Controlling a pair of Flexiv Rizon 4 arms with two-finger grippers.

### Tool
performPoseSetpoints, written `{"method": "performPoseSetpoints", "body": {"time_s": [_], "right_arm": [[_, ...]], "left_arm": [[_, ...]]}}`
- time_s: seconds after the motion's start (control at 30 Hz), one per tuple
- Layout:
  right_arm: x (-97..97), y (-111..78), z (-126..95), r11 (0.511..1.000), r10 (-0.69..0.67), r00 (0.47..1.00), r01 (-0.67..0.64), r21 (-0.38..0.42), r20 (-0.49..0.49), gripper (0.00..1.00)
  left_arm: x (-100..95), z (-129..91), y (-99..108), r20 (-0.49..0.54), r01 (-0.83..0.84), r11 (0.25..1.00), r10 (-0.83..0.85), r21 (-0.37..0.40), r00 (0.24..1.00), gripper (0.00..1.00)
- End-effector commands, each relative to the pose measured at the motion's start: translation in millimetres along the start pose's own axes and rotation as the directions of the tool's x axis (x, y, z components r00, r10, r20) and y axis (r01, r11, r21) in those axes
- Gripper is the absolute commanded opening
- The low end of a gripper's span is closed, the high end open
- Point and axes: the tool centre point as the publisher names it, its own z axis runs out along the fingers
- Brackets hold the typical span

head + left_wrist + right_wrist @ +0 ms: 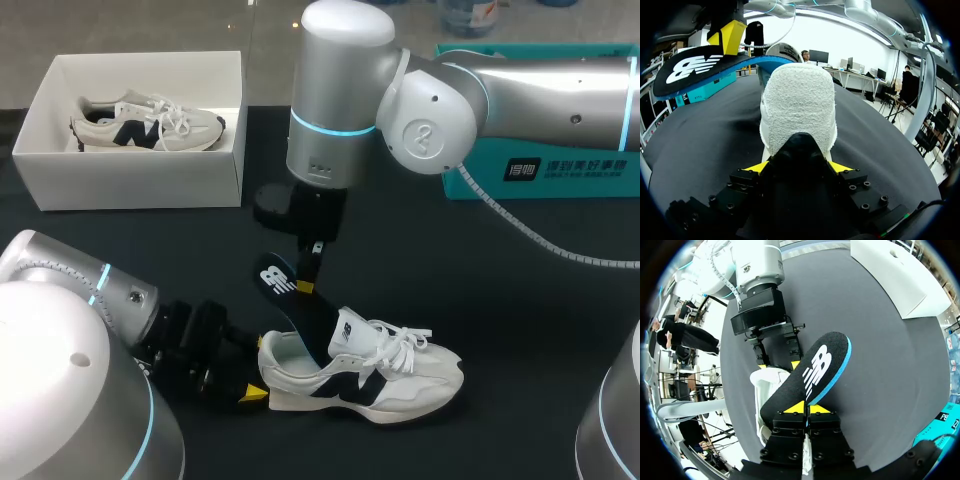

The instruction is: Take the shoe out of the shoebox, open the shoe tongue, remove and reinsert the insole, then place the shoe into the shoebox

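Two hands at work! Left hand (pixel 799 166) is clamped on the heel of the shoe (pixel 375 375), which stands upright near the front edge of the tabletop (pixel 480 300), toe pointing right. Right hand (pixel 805 409) pinches the insole (pixel 815 371) near its upper end; the insole is tilted, with its lower end inside the shoe's opening. Shoebox (pixel 130 178) sits at the far left corner, a second shoe (pixel 150 125) lying inside.

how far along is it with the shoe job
Done: shoe is out of the shoebox, on the table. In hand: left gripper clamps its heel, right gripper holds the insole, one end inside the shoe; coming out or going in, cannot tell. Left: boxing the shoe.
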Motion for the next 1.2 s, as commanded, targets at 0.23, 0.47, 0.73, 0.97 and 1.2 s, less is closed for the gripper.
{"method": "performPoseSetpoints", "body": {"time_s": [0.23,0.47,0.73,0.97,1.2], "right_arm": [[0.2,2.4,-0.5,0.999,0.017,1.000,-0.017,-0.051,0.013,0.00],[-8.9,12.0,-14.7,0.995,0.042,0.998,-0.037,-0.096,0.048,0.00],[-29.2,17.2,-47.1,0.989,0.079,0.992,-0.066,-0.130,0.100,0.00],[-37.5,20.3,-67.1,0.979,0.113,0.982,-0.085,-0.185,0.150,0.00],[-48.6,22.7,-103.7,0.962,0.158,0.963,-0.100,-0.253,0.220,0.00]], "left_arm": [[1.0,4.2,1.3,0.000,0.000,1.000,0.000,-0.004,1.000,0.00],[1.0,4.2,1.3,0.000,0.000,1.000,0.000,-0.004,1.000,0.00],[1.0,4.2,1.3,0.000,0.000,1.000,0.000,-0.004,1.000,0.00],[1.0,4.2,1.3,0.000,0.000,1.000,0.000,-0.004,1.000,0.00],[1.0,4.2,1.3,0.000,0.000,1.000,0.000,-0.004,1.000,0.00]]}}
